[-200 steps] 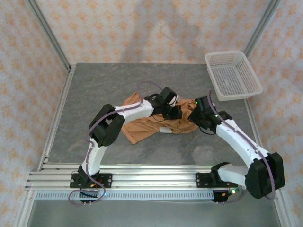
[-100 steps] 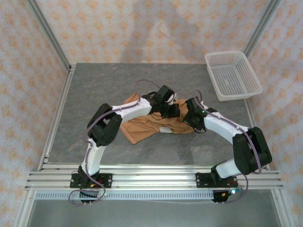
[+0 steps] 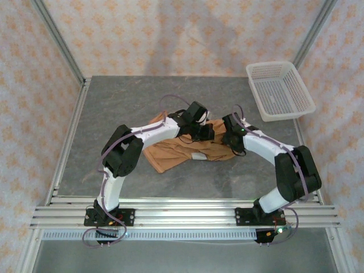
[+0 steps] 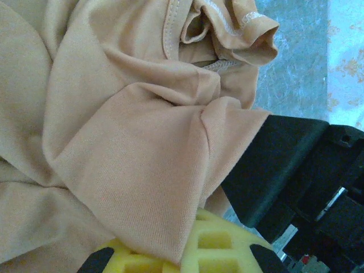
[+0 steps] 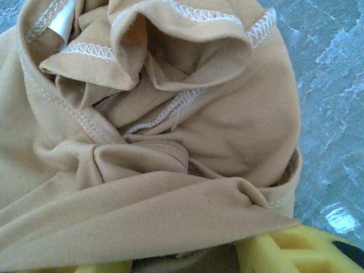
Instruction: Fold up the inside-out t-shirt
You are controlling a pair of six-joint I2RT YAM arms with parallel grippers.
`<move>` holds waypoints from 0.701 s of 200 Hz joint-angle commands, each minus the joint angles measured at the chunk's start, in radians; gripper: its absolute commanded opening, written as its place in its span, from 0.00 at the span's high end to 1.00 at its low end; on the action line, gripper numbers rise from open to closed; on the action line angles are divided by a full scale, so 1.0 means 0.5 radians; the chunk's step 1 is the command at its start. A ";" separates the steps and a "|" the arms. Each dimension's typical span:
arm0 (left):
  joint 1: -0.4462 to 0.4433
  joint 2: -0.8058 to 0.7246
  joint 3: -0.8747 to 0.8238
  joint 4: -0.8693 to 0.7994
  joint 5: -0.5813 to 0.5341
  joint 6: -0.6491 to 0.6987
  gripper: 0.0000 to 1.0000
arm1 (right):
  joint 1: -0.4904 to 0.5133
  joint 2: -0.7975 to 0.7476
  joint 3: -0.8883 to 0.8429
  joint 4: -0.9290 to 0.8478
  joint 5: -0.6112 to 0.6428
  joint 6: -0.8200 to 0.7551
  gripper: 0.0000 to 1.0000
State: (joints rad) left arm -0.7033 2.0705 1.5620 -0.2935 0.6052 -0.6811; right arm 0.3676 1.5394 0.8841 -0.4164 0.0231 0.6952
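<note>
Crumpled orange-tan short-sleeved cloth t-shirt (image 3: 176, 151), stitched seams and a white label showing, heaped mid grey mottled tabletop (image 3: 114, 108); left gripper (image 4: 176, 256) clamped tight on a taut fold of it, right gripper (image 5: 187, 259) part-way apart, bunched cloth lying between its yellow fingers (image 5: 284, 250).
</note>
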 commanded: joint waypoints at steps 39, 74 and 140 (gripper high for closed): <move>-0.003 -0.054 -0.029 0.015 -0.005 0.031 1.00 | -0.055 0.219 0.208 0.002 0.052 0.000 0.93; 0.021 -0.022 0.052 -0.093 -0.031 0.094 1.00 | -0.057 0.015 0.307 -0.211 -0.055 -0.098 1.00; 0.241 0.261 0.349 -0.250 -0.028 0.141 1.00 | -0.107 -0.701 0.400 -0.368 -0.726 -0.286 1.00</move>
State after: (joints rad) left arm -0.6338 2.1277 1.6775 -0.3531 0.6022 -0.6418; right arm 0.3389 1.2915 1.0428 -0.5461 -0.1722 0.6010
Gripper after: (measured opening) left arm 0.059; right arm 0.041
